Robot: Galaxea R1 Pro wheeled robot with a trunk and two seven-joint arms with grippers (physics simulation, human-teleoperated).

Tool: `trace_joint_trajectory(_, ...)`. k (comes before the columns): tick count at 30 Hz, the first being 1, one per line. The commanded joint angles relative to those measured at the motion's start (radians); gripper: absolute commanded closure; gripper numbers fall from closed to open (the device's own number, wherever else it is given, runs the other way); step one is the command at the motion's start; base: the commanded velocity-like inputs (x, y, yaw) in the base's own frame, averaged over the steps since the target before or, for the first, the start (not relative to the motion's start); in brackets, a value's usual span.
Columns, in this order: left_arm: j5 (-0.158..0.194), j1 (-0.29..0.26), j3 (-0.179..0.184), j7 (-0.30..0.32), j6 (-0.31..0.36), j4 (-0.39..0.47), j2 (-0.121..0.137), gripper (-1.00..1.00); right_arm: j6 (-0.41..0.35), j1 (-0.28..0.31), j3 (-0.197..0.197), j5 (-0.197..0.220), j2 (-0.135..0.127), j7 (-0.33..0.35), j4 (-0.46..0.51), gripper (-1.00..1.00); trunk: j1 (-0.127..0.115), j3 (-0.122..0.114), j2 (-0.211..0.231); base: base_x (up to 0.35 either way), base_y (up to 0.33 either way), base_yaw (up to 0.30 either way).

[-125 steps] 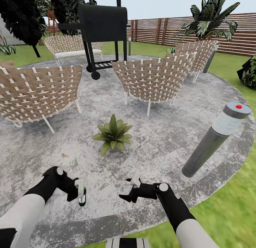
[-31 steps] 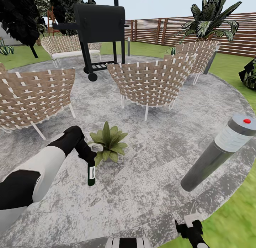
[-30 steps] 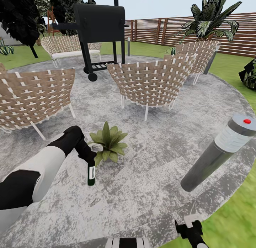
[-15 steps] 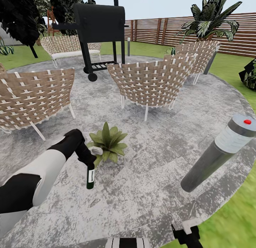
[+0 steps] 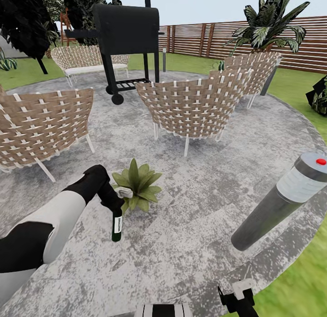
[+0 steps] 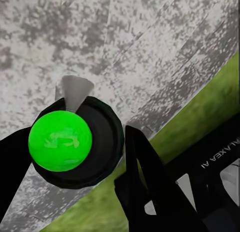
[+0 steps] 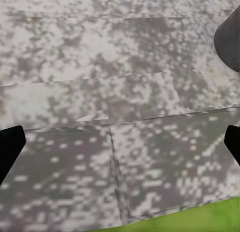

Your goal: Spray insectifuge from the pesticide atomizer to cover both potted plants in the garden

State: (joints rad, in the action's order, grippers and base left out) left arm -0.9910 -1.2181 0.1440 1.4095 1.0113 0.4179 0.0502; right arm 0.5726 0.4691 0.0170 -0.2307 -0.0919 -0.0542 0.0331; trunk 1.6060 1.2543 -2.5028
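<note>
On the round grey mottled stone patio [image 5: 204, 180], the left gripper [image 5: 117, 203] was clamped on the pesticide atomizer [image 5: 117, 222], a slim dark bottle with a white label. It hung upright from its whitish spray head, just beside the near leaves of the low potted plant [image 5: 136, 184] with its rosette of pointed green leaves. In the left wrist view the bottle's bright green round top [image 6: 60, 140] sat between the black fingers [image 6: 145, 177].

The risk, as I judged it, was aim: if the nozzle did not face the leaves, spray would land on stone and leave the rosette partly uncovered. The grip sat high at the head, so the bottle might also swing or slip. A second plant was not identifiable, and it could be missed.

Against half a second before, the bottle hung a little nearer the plant and the woven brown-and-white chairs [image 5: 193, 105] sat slightly shifted, so the camera had moved. The right gripper [image 5: 238, 296] remained low at the patio's edge, fingers apart in its wrist view.
</note>
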Motion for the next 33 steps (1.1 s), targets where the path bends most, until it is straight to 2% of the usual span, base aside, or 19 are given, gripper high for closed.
trace_joint_trajectory(1,-0.007,-0.005,0.002,0.010,0.010,0.004,-0.003,1.00,0.002,0.001,0.001,-0.007,0.000,-0.006,-0.001,-1.00,0.000,0.001,0.000,0.000,0.000,0.000)
trace_joint_trajectory(6,-0.007,-0.006,-0.001,0.011,0.012,0.100,-0.022,1.00,0.003,0.001,0.001,-0.007,0.000,-0.006,-0.001,-1.00,0.000,0.001,0.000,0.000,0.000,0.000)
trace_joint_trajectory(11,-0.006,0.004,-0.002,0.011,0.011,0.109,-0.010,1.00,0.003,0.000,0.001,-0.007,0.000,-0.006,-0.001,-1.00,0.000,0.001,0.000,0.000,0.000,0.000)
trace_joint_trajectory(18,-0.009,0.135,-0.001,0.007,0.003,0.122,-0.001,1.00,0.003,0.000,0.001,-0.007,0.000,-0.006,-0.001,-1.00,0.000,0.001,0.000,0.031,0.000,0.000)
trace_joint_trajectory(26,-0.008,0.152,-0.004,-0.066,0.003,0.124,0.004,1.00,0.003,0.000,0.003,-0.008,0.002,0.001,-0.001,-1.00,0.000,0.001,0.000,0.143,0.000,0.000)
trace_joint_trajectory(28,-0.008,0.152,-0.004,-0.073,0.003,0.124,0.005,1.00,0.003,0.000,0.007,-0.013,0.015,0.020,0.000,-1.00,0.000,0.001,0.000,0.010,0.000,0.000)
trace_joint_trajectory(30,-0.007,0.152,-0.004,-0.076,0.002,0.124,0.007,1.00,0.003,0.000,0.009,-0.024,0.039,0.084,0.005,-1.00,0.000,0.001,0.000,0.003,0.000,0.000)
trace_joint_trajectory(33,-0.006,0.152,-0.005,-0.077,0.001,0.124,0.008,1.00,0.004,0.001,0.009,-0.039,0.051,0.202,0.037,-1.00,0.000,0.001,0.000,0.000,0.000,0.000)
